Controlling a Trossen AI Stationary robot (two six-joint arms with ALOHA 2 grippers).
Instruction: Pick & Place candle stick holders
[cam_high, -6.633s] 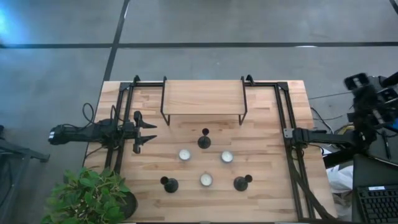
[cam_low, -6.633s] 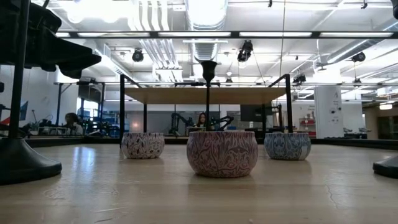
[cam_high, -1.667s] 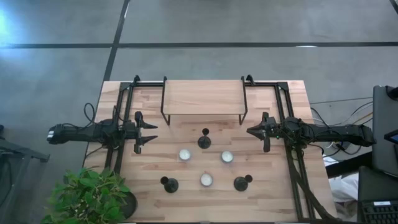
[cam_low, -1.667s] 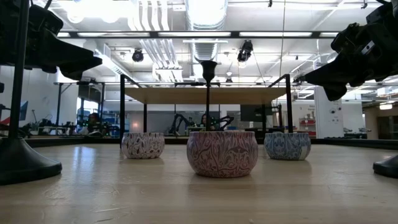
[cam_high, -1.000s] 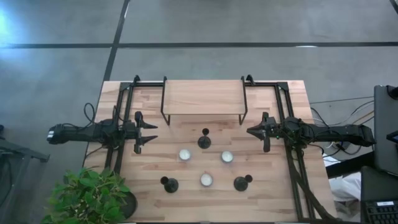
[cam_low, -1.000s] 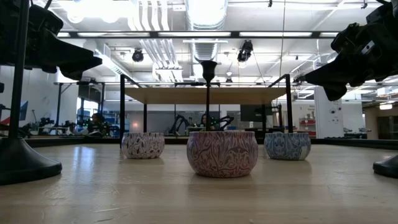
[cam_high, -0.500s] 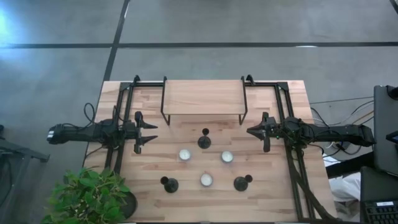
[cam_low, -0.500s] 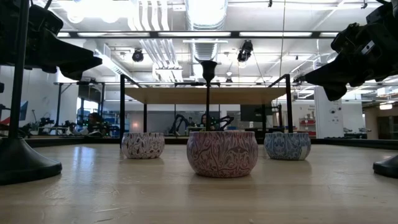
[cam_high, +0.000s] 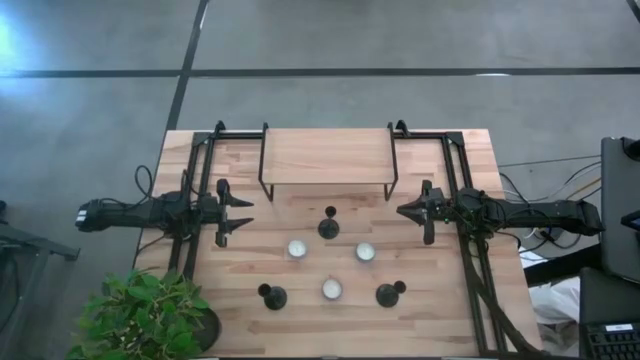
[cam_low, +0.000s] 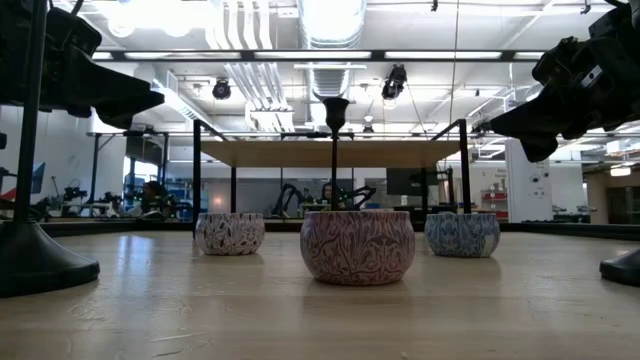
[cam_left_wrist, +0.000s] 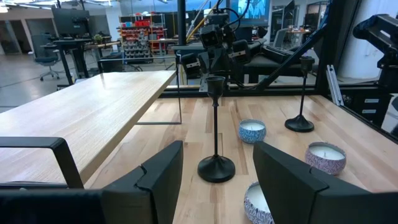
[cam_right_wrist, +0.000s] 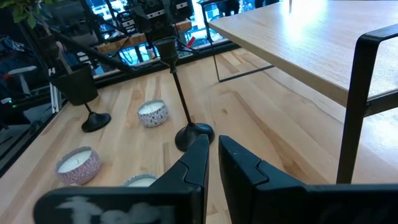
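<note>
Three candle stick holders stand upright on the bench (cam_high: 440, 300), stems vertical, cups up and round bases flat on the wood. The rear holder (cam_high: 329, 226) is just on the 6 o'clock side of the raised shelf (cam_high: 327, 157). The left front holder (cam_high: 273, 296) stands toward 7 o'clock from it, and the right front holder (cam_high: 388, 294) toward 5 o'clock. Between them sit three small patterned candle tins: one (cam_high: 296, 248) at 8 o'clock of the rear holder, one (cam_high: 365, 252) at 4 o'clock, and one (cam_high: 331, 289) between the two front holders. All stand apart, none touching.

The left tool (cam_high: 243, 212) hangs above the bench at 9 o'clock of the rear holder, its fingers (cam_left_wrist: 163, 177) spread and empty. The right tool (cam_high: 402, 211) hangs at 3 o'clock, its fingers (cam_right_wrist: 198, 163) nearly pressed together on nothing.

The bench is pale butcher-block wood with black frame rails down both sides. A potted plant (cam_high: 150, 315) stands at its 7 o'clock corner. Beyond lies grey floor; the low view shows a workshop with ceiling ducts and strip lights.
</note>
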